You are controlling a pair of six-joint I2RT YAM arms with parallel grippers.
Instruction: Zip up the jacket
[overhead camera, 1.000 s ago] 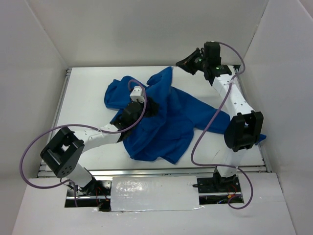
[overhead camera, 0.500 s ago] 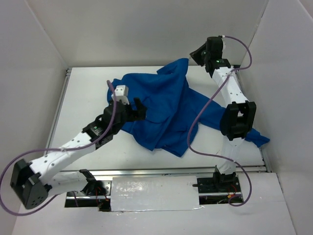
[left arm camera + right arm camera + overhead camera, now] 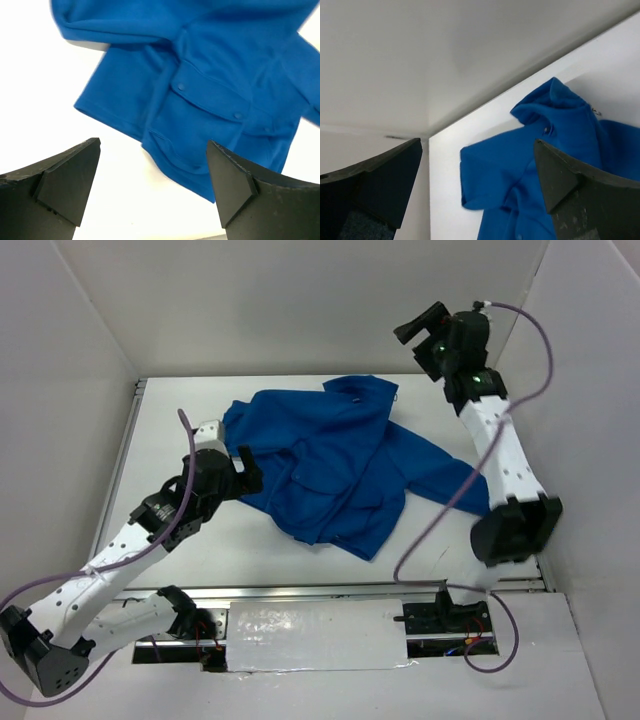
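Observation:
The bright blue jacket (image 3: 335,465) lies crumpled on the white table (image 3: 180,415), collar toward the back and one sleeve (image 3: 450,475) trailing right, under the right arm. My left gripper (image 3: 245,468) hovers open at the jacket's left edge, holding nothing. In the left wrist view its fingers (image 3: 70,180) frame a snap pocket (image 3: 207,102) and the hem of the jacket (image 3: 150,65). Open and empty, my right gripper (image 3: 418,325) is raised above the back right corner, off the cloth. The right wrist view looks down on the jacket (image 3: 520,175), its collar (image 3: 552,107) and a small metal piece (image 3: 594,112) beside the collar.
White walls close in the table on the left, back and right. A metal rail (image 3: 125,455) runs along the table's left edge and another (image 3: 320,590) along the front. Purple cables (image 3: 430,520) loop off both arms.
My right gripper has opened, let go of the jacket's collar end and risen back-right. The jacket has dropped and spread flatter. My left gripper has pulled back left, off the cloth.

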